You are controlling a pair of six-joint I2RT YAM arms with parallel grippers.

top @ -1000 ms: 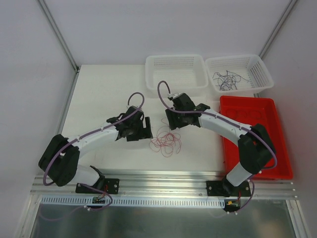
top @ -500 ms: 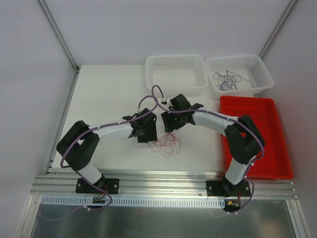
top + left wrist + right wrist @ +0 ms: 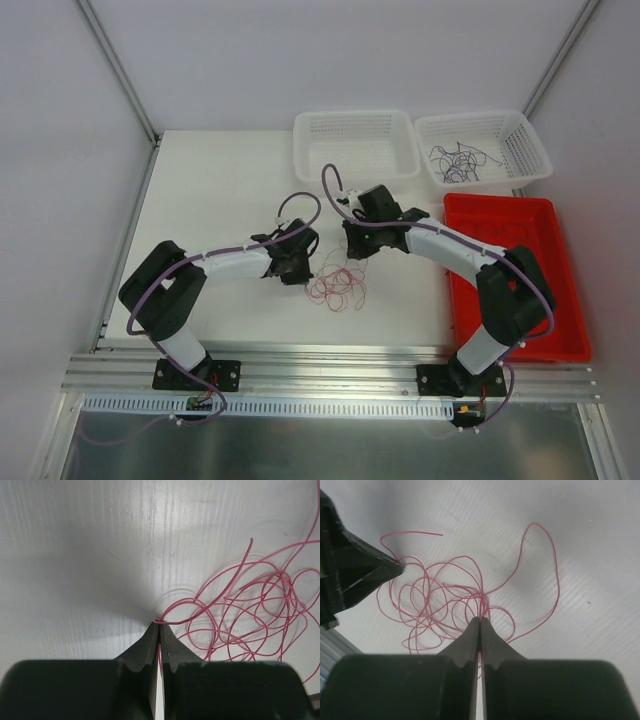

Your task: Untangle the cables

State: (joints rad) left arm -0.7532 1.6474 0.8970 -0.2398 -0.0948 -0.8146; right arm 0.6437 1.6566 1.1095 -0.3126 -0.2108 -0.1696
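Now, left jaws: closed tight on a single red strand at the left edge of the red cables [image 3: 250,615], tips close to the bench [image 3: 220,190].
Right jaws: closed on a red strand at the upper side of the same tangle, where several loops cross.
Tangle: the red cables lie in loose loops and curls at the centre of the top view, between the left jaws and the right jaws; in the right wrist view one long loop arcs to the upper right.
Arms: left arm [image 3: 230,262] reaches in from the lower left, right arm [image 3: 450,248] from the lower right.
Upper right: dark cables [image 3: 458,162], purple and black, bundled inside a white basket [image 3: 530,150].
Top centre: second white basket [image 3: 310,150].
Right side: red tray [image 3: 560,300].
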